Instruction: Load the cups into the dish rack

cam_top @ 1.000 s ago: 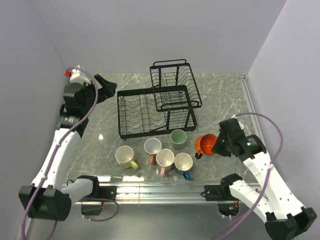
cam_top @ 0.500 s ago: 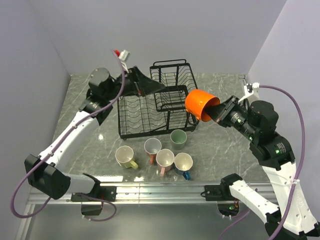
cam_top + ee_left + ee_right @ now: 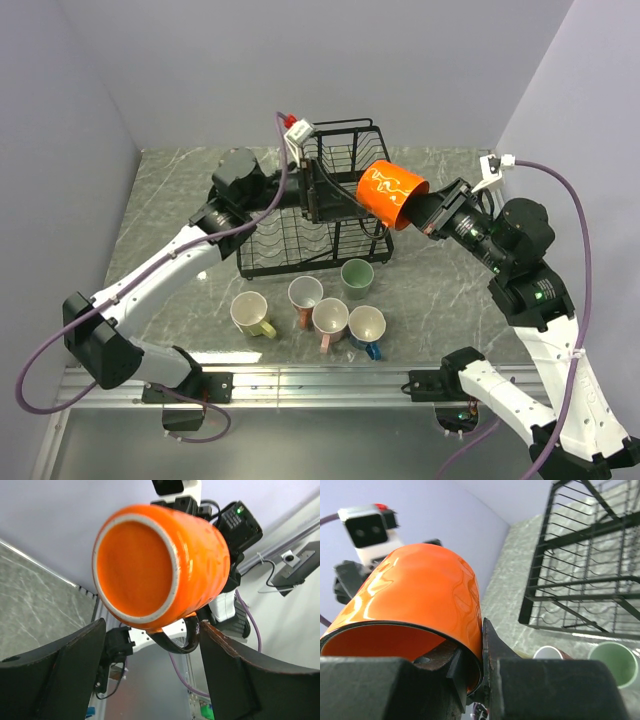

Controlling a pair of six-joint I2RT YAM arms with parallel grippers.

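Nearest to me, in the lower centre of the top view, five cups are standing upright on the table [image 3: 430, 300] with their mouths up. The blue cup [image 3: 367, 325] and a pink cup [image 3: 330, 317] are sitting side by side at the front. The yellow cup [image 3: 250, 313] is standing apart at their left. Just behind them, the second pink cup [image 3: 305, 293] and the pale green cup [image 3: 357, 275] are standing close before the dish rack [image 3: 265, 235].

The rack is filling the centre of the frame. At its right end the orange cup [image 3: 392, 195] is hanging in the air on its side, and in this view it is overlapping the upper basket [image 3: 345, 150]. I cannot tell how high above the wires it is.

The right gripper [image 3: 428, 212], at the right of the frame, is pinching this cup at the mouth. In the right wrist view, one of the fingers [image 3: 492, 645] is pressing on the outside of the rim and the other is sitting inside.

The left gripper [image 3: 318, 192] is hovering over the rack just left of the cup. Its jaws are spread wide and are holding nothing. In the left wrist view its fingers [image 3: 60, 670] are framing the orange base with its pale ring, without touching it.
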